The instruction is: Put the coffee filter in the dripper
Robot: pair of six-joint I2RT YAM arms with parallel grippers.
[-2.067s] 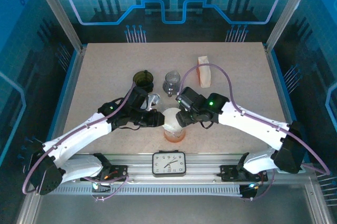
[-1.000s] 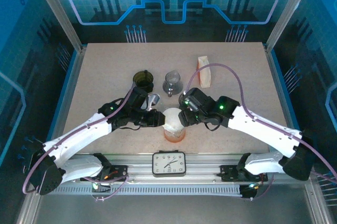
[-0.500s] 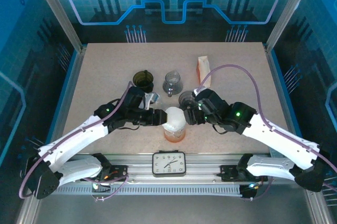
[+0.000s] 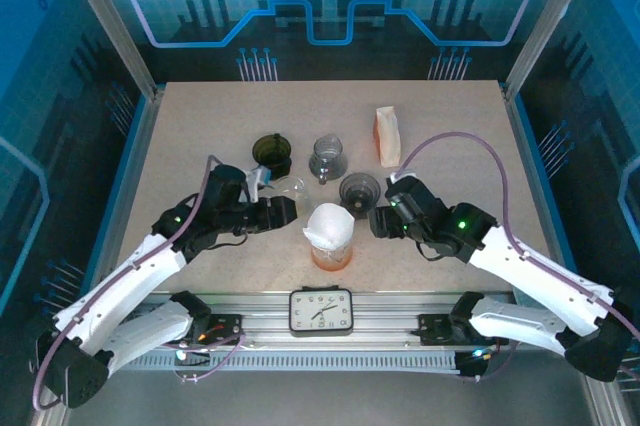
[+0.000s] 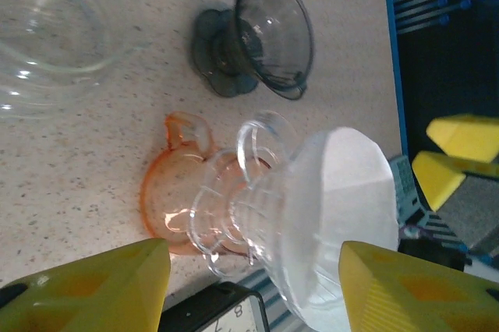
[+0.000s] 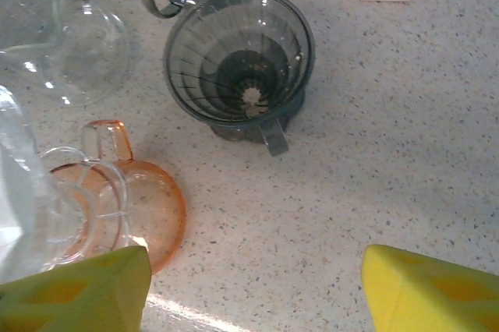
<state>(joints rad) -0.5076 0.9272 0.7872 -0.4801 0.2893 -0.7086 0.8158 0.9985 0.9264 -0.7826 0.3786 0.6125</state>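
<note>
The white paper coffee filter point(image 4: 328, 223) sits inside a clear glass dripper point(image 5: 234, 207), which stands on an orange glass cup point(image 4: 332, 256) near the table's front middle. In the left wrist view the filter point(image 5: 343, 207) fills the dripper's cone and its rim stands above the glass. My left gripper point(image 4: 285, 212) is open just left of the dripper, touching nothing; its yellow fingertips point(image 5: 101, 285) frame the dripper. My right gripper point(image 4: 377, 222) is open to the right of it, over bare table point(image 6: 327, 215), with nothing between its fingers.
A dark grey dripper point(image 4: 359, 190) stands behind the right gripper. Further back are a glass carafe point(image 4: 326, 156), a dark green cup point(image 4: 272, 152) and a pack of filters point(image 4: 388, 134). A clear glass vessel point(image 4: 291, 189) lies by the left gripper. A clock point(image 4: 321, 310) sits at the front edge.
Both grippers have drawn back from the dripper, the left one leftwards and the right one rightwards. The filter stays in the dripper. The grey dripper has come into sight.
</note>
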